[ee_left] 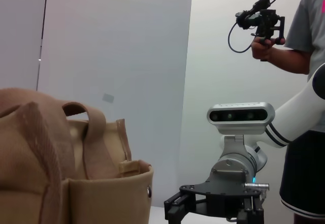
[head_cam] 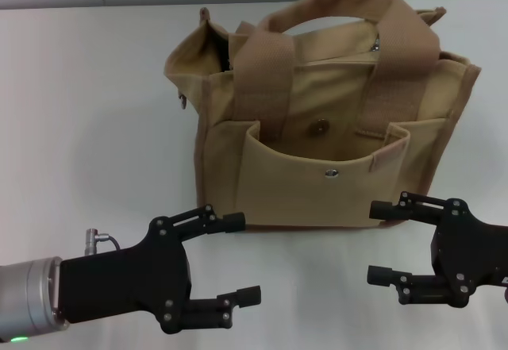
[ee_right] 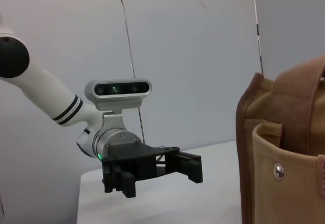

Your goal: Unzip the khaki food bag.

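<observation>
The khaki food bag [head_cam: 317,120] stands upright on the white table, its snap-button front pocket facing me and both webbing handles raised. A silver zipper pull [head_cam: 375,45] shows at the top near the right handle. My left gripper [head_cam: 238,259] hovers open in front of the bag's lower left corner, holding nothing. At the bag's lower right corner my right gripper [head_cam: 381,243] is open and empty too. The left wrist view shows the bag [ee_left: 66,173] and the right gripper [ee_left: 213,211]. In the right wrist view are the bag [ee_right: 284,153] and the left gripper [ee_right: 157,170].
The white table [head_cam: 87,128] spreads around the bag, with a pale wall behind it. A person holding a jointed black arm stands beyond the right arm in the left wrist view.
</observation>
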You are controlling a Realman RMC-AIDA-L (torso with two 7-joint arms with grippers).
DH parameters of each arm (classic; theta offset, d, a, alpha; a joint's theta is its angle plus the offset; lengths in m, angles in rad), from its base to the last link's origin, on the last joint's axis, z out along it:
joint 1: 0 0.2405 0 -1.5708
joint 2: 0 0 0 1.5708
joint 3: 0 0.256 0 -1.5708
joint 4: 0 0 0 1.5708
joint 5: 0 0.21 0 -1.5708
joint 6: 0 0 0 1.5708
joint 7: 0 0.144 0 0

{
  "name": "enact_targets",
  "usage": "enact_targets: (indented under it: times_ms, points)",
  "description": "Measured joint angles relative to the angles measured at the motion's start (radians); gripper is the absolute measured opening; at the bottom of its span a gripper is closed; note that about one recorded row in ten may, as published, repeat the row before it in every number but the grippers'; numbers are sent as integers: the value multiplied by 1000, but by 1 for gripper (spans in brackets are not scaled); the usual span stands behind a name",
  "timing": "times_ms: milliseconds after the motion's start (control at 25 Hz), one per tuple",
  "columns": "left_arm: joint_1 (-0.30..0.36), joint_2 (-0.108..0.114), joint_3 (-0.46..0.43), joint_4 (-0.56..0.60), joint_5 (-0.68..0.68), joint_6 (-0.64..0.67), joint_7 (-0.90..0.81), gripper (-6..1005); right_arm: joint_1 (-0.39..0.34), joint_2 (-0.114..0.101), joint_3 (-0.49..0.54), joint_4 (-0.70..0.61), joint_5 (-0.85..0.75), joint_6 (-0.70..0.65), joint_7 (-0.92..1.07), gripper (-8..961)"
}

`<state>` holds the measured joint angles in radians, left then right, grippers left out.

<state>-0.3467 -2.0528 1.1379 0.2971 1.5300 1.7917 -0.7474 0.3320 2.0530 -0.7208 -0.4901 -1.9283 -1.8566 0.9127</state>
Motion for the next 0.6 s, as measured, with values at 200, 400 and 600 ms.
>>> enact_targets:
  times_ms: [200, 400, 600]
  points:
    - [-4, 1, -3, 1, 1, 0, 0, 829, 2, 1, 1, -10, -2, 2, 0, 792]
    - [-7, 2, -6, 1, 1, -4, -1, 829, 2, 5, 1, -12, -3, 11, 1, 792]
    - [-5, 2, -6, 1, 0, -10, -1, 829, 2, 9, 1, -12, -2, 12, -3, 792]
